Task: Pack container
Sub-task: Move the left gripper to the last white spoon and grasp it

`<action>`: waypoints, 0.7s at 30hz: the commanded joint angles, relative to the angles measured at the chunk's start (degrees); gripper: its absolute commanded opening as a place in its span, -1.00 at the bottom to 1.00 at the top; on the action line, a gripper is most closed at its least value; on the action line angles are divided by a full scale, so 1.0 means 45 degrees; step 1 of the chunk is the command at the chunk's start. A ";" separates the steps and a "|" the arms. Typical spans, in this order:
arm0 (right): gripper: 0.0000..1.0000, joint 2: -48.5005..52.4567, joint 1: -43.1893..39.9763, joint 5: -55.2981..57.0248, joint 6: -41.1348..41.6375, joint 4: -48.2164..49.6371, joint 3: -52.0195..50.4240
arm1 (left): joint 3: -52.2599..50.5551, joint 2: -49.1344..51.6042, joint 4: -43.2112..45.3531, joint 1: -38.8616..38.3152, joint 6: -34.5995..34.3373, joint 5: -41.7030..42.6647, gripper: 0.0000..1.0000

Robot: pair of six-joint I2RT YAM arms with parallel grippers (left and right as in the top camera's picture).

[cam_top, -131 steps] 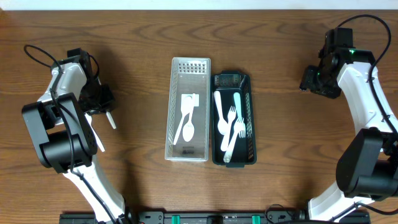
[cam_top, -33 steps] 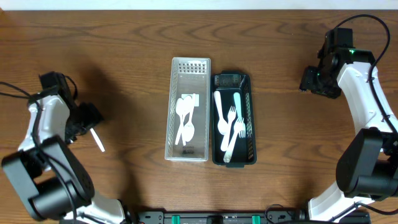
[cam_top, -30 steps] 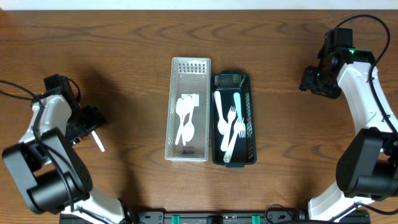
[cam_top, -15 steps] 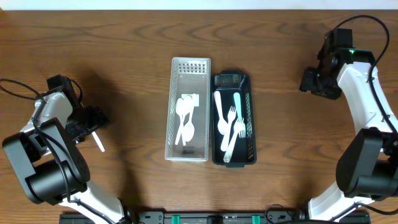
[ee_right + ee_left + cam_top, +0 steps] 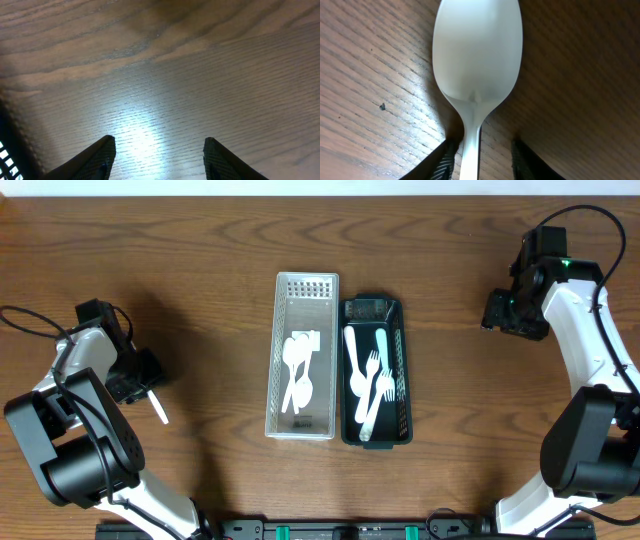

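One spoon (image 5: 477, 75): left of frame; my left hand (image 5: 482, 156) just narrowed around its handle, gap remaining.
Far side: right hand (image 5: 159, 150) parted, empty.
Meaning: pickup imminent, I judge.

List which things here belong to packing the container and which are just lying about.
Job: loose white plastic spoon; left tool straddling its handle; white perforated plastic bin holding spoons; dark slotted plastic bin holding forks.
Not involved: right tool, over the brown wooden table.

containers: 2, a clear basket (image 5: 306, 283) and a dark bin (image 5: 372, 307), mid-table (image 5: 200, 260) | basket spoons (image 5: 301, 385): 3 | loose spoon (image 5: 157, 408) near table's left edge: 1 | bin cutlery (image 5: 370, 380): seemingly 4, overlapping
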 commanded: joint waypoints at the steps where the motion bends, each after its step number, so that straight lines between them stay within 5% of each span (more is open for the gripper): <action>1: 0.19 0.0044 -0.0078 0.0102 -0.0112 -0.0024 -0.0058 | -0.0296 0.0772 0.0015 0.0019 -0.0005 -0.0602 -0.37; 3: 0.19 0.0044 -0.0078 0.0102 -0.0112 -0.0024 -0.0058 | -0.0296 0.0772 0.0024 0.0019 -0.0010 -0.0602 -0.61; 13: 0.20 0.0044 -0.0078 0.0102 -0.0112 -0.0126 -0.0058 | -0.0291 0.0758 0.0010 0.0019 -0.0010 -0.0602 -0.88; 21: 0.20 0.0044 -0.0078 0.0097 -0.0112 -0.0034 -0.0058 | 0.0384 -0.0418 -0.1088 -0.0680 0.0044 -0.0602 -0.88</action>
